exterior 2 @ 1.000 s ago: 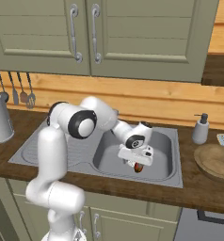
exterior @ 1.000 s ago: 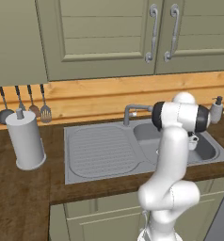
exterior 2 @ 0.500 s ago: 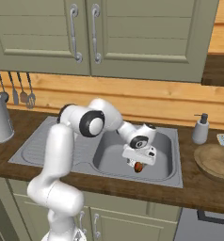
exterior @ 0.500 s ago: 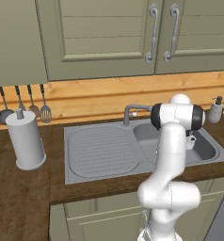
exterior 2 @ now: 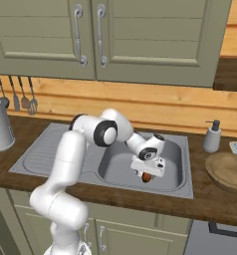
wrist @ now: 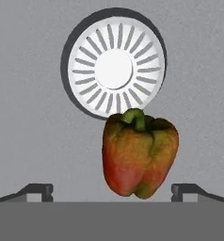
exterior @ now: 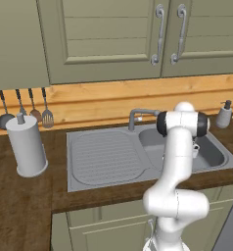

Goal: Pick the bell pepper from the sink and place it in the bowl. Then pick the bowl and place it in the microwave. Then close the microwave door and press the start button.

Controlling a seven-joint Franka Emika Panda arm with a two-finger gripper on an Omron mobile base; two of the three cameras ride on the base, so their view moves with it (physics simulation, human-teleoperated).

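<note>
The bell pepper (wrist: 138, 156), red-brown with a green stem, lies on the grey floor of the sink (exterior 2: 177, 149) basin just below the round white drain. My gripper (wrist: 112, 190) points down at it with its two dark fingertips (wrist: 37, 191) spread wide, one on each side of the pepper, not touching it. In the right base view the gripper (exterior 2: 148, 174) is low inside the basin with the bell pepper (exterior 2: 146, 177) peeking out beneath the hand. The tan wooden bowl (exterior 2: 228, 170) sits on the counter right of the sink.
A soap dispenser (exterior 2: 211, 136) stands behind the sink's right corner. The curved faucet (exterior: 140, 116) rises at the back of the sink. A grey canister (exterior: 26, 146) and hanging utensils (exterior: 34, 110) are at the left. Olive cabinet doors hang overhead.
The hand has sunk lower into the basin and drawn closer over the bell pepper. The jaws have stayed wide open.
</note>
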